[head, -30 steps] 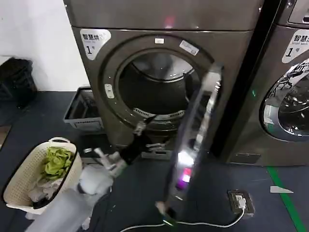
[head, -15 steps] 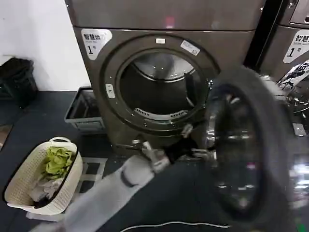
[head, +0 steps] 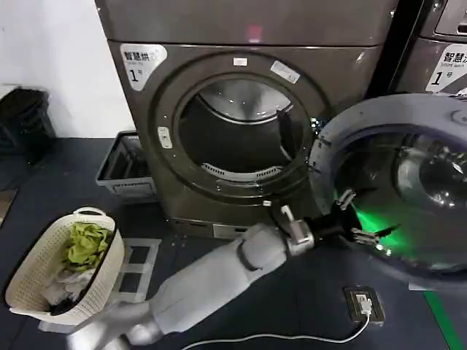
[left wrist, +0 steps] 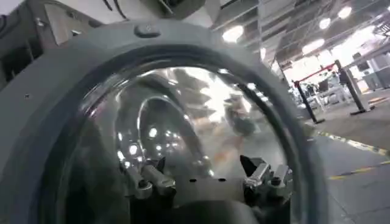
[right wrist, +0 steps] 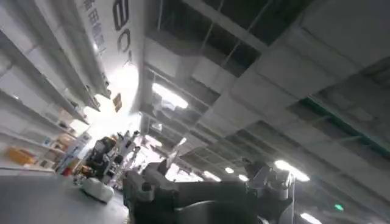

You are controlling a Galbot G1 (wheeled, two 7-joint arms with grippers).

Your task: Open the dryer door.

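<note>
One outstretched left gripper (head: pixel 359 217), fingers spread, reaches into the open dryer door (head: pixel 343 124).

Dark floor (head: pixel 51 182), white wall (head: pixel 51 51), cream laundry basket (head: pixel 36 273), grey tray (head: pixel 120 171) beside the machine.

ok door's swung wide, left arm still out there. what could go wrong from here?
1. The left pincer sits open right against the pale grey inner face of the round dryer door; pushing on could drive the door into the neighbouring grey machine behind it.
2. The white cable and floor socket lie under the door's lower edge; a low arm retreat might snag them.
3. The cream laundry basket stands beside the arm's pull-back path.
</note>
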